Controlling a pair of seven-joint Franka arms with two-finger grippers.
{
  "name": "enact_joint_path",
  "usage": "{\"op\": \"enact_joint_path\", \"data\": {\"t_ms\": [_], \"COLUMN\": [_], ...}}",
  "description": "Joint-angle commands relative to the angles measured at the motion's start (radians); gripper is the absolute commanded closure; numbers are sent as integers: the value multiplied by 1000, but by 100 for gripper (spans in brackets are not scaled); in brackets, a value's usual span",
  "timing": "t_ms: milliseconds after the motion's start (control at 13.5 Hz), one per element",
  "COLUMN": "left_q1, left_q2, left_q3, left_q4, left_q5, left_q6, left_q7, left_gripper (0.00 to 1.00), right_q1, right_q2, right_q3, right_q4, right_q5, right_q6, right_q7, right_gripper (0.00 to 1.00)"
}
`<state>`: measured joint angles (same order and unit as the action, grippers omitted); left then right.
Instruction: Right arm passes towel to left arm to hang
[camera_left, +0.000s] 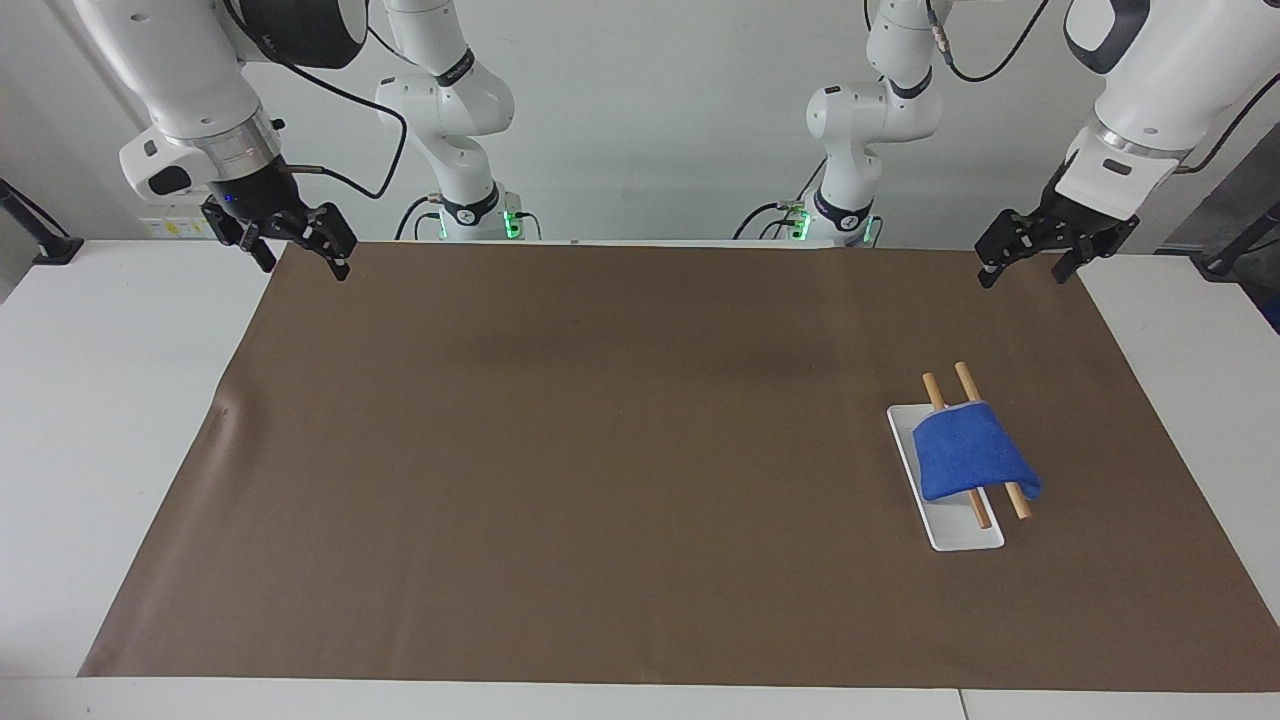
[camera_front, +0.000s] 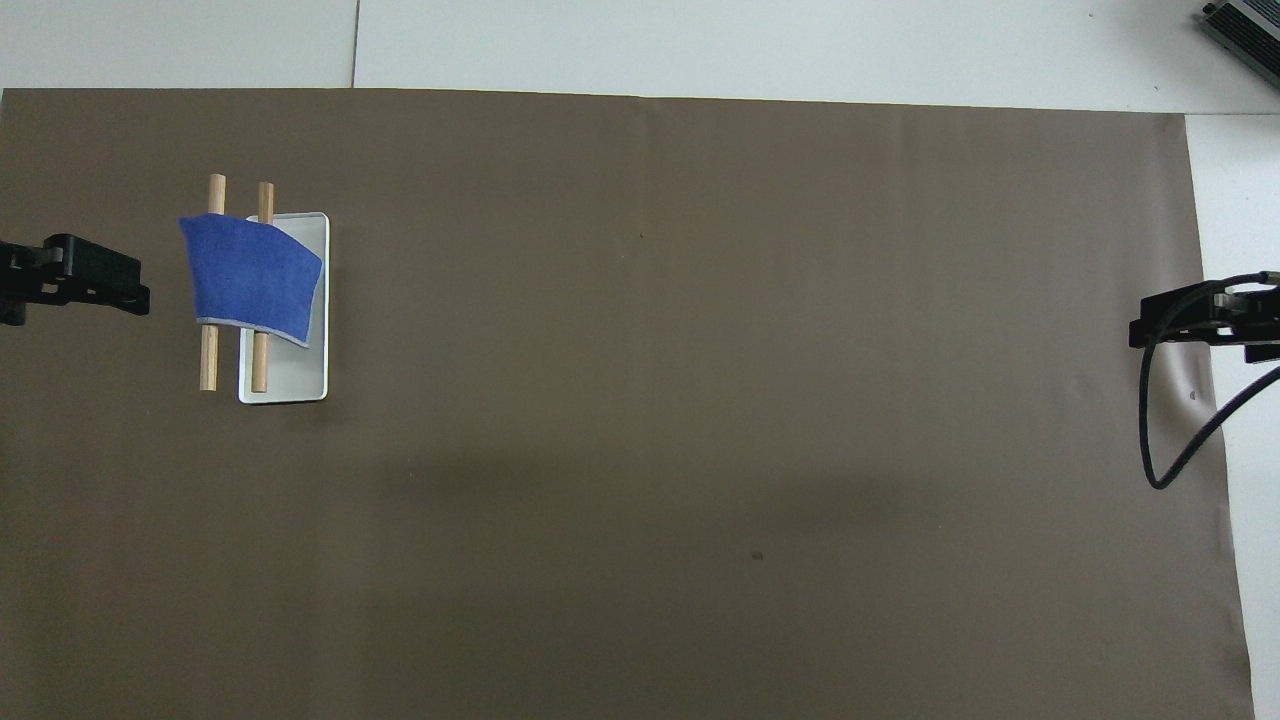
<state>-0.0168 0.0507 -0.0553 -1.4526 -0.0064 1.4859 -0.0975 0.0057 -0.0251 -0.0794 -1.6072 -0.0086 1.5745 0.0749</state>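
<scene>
Nearby, both hands, left (camera_left: 1028, 266) and right (camera_left: 297, 257), wide open and empty, towel (camera_left: 968, 462) across two wooden rods (camera_left: 1012, 494) over white tray (camera_left: 962, 535).

white table (camera_left: 120, 400) carries a brown mat (camera_left: 600, 450); white tray (camera_left: 960, 535) on mat.

At the right of the frame, below its middle, a blue towel (camera_left: 972, 461) lies draped over two wooden rods (camera_left: 998, 498) that slant across a white tray (camera_left: 958, 535) on the brown mat (camera_left: 600, 450). In the upper left the right gripper (camera_left: 300, 252) hangs over the mat's corner, fingers spread and holding nothing. In the upper right the left gripper (camera_left: 1022, 268) hangs over the other corner, fingers likewise apart and bare. Two white arm bases stand at top centre.
</scene>
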Motion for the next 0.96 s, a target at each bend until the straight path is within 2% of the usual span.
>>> {"op": "enact_joint_path", "data": {"t_ms": [0, 887], "left_q1": [3, -12], "left_q2": [-29, -35], "left_q3": [-1, -5], "left_q4": [-32, -49], "left_q5": [-1, 28], "left_q6": [-25, -27], "left_q7": [16, 30], "left_gripper": [0, 0], "right_q1": [-10, -10], "right_q2": [-16, -16], "right_q3": [4, 4], "right_q4": [-22, -22], "right_q5": [2, 2], "right_q6": [9, 9], "right_q7": [-21, -21], "right_gripper": [0, 0]}}
